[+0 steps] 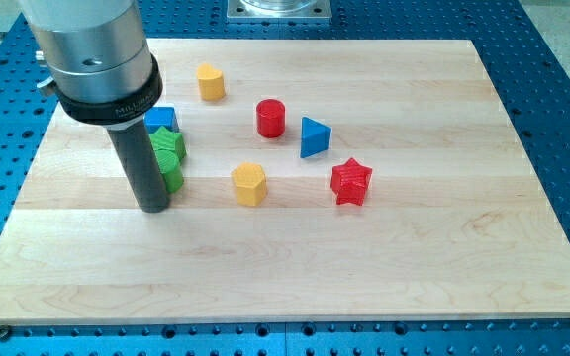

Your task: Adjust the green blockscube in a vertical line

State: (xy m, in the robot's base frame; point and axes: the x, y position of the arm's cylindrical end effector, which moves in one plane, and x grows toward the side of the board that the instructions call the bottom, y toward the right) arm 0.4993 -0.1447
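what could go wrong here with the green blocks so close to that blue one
My tip sits right against the lower green block, which touches the green star. A push might shove both together.

The blue block sits just above the star, so it may get dragged along. The rod hides part of these blocks.

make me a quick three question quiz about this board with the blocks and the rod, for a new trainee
1. True or false: my tip rests at the view's left of the green blocks.
2. Which block lies nearest the view's right? A) red star B) red cylinder C) yellow block at the top
3. Fill in: the blue triangular block lies between the red cylinder and the red ____.

Key: 1 true; 2 A; 3 star.
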